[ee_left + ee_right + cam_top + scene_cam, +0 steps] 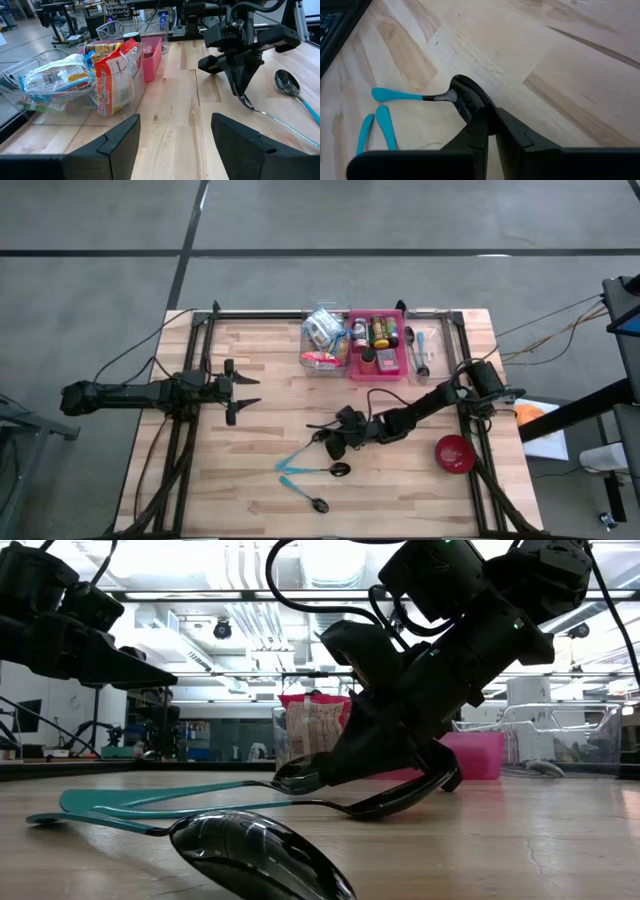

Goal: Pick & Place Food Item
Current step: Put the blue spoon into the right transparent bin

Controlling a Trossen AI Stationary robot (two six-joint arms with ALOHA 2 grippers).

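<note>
The food items stay in their bins at the far edge: packets in a clear bin (322, 338) and jars in a pink bin (380, 340). No gripper is near them. My right gripper (333, 448) is low over the table's middle, shut on a teal-handled spoon (410, 95). Two more teal-handled spoons (312, 471) (305, 495) lie flat on the wood just nearer. My left gripper (245, 392) waits open at the table's left, with nothing between its fingers (120, 142). My right gripper pinches the spoon's dark metal bowl (464, 97) between its two fingers, at the bowl's end away from the handle. The fingers slant down from the table's right, at an angle to the spoon. The bowl is turned on edge, and the teal handle (150, 802) reaches left along the table.
A red bowl (455, 453) sits near the right edge, beside the right arm's base. A clear tray holding utensils (422, 348) stands right of the pink bin. Bare wood lies between the two arms and along the near edge.
</note>
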